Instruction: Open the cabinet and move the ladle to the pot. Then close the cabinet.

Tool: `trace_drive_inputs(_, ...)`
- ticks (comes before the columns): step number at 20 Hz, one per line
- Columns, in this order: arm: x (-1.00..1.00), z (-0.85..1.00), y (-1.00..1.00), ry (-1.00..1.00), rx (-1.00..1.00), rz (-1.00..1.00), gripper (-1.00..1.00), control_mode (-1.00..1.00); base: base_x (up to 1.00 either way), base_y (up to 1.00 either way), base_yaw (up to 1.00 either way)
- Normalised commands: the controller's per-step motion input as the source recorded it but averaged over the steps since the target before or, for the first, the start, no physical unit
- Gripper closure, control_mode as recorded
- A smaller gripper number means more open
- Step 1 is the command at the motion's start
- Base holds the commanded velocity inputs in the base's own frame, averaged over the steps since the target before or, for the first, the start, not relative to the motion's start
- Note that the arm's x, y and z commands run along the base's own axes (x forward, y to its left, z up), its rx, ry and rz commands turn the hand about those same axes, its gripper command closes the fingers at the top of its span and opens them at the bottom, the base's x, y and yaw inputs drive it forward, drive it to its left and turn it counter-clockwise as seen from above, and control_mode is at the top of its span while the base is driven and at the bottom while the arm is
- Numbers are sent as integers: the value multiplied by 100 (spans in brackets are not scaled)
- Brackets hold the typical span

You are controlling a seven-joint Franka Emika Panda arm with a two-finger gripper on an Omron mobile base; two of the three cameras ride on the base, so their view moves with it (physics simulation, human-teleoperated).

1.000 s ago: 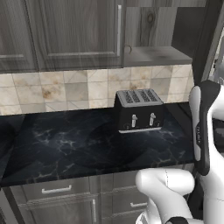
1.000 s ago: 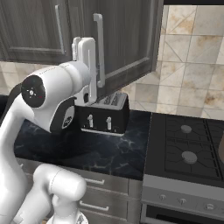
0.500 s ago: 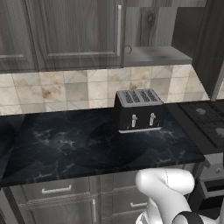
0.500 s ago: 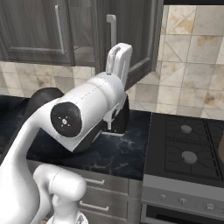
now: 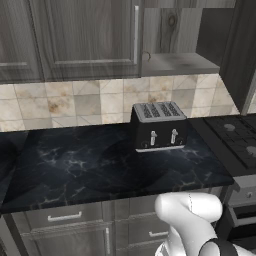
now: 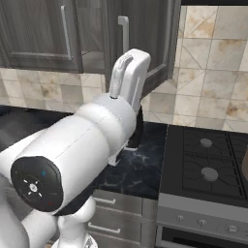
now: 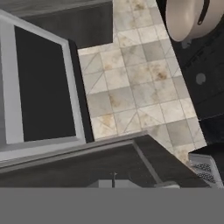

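Above the dark marbled surface (image 5: pixel 90 165), along its back edge: cabinet (image 5: pixel 75 40) mounted on the wall, left door shut with silver bar handle (image 5: pixel 136 35) upright, right side standing open onto a pale grey wood shelf (image 5: pixel 177 64). At the shelf's left edge, towards the back, a thin dark curved piece (image 5: pixel 145 56), possibly the ladle's handle; too small to confirm, bowl not made out. Below the open side, near the right end of the surface: black four-slot toaster (image 5: pixel 158 125), slots up, levers facing forward, set close to the beige tiled backsplash (image 5: pixel 75 102). Just beside the surface's right edge: black stove (image 6: pixel 206 162) with round burners. Under the surface's front edge: grey drawer units (image 5: pixel 65 217) with horizontal handles. From the right base view: white arm link (image 6: pixel 128 80) raised in front of the cabinet's open door (image 6: pixel 140 36), hiding most of the toaster. From the hand view: pot (image 7: pixel 190 17), tan, round, dark inner band visible, at the top right corner on the dark stove top, well apart from the cabinet; backsplash tiles running across the middle; a dark framed panel on the left, not identified. Pincer pressed together, pinching nothing that can be seen; fingertips themselves not clearly made out.
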Motion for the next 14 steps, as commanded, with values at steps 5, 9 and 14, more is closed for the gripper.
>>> trace_drive_inputs(5,-73,-10,100,-12,0,5,100,-100,0,0,0)
trace_drive_inputs(9,-24,-2,100,-5,-22,11,100,-100,0,0,0)
trace_drive_inputs(14,45,-3,100,0,-27,18,100,-100,0,0,0)
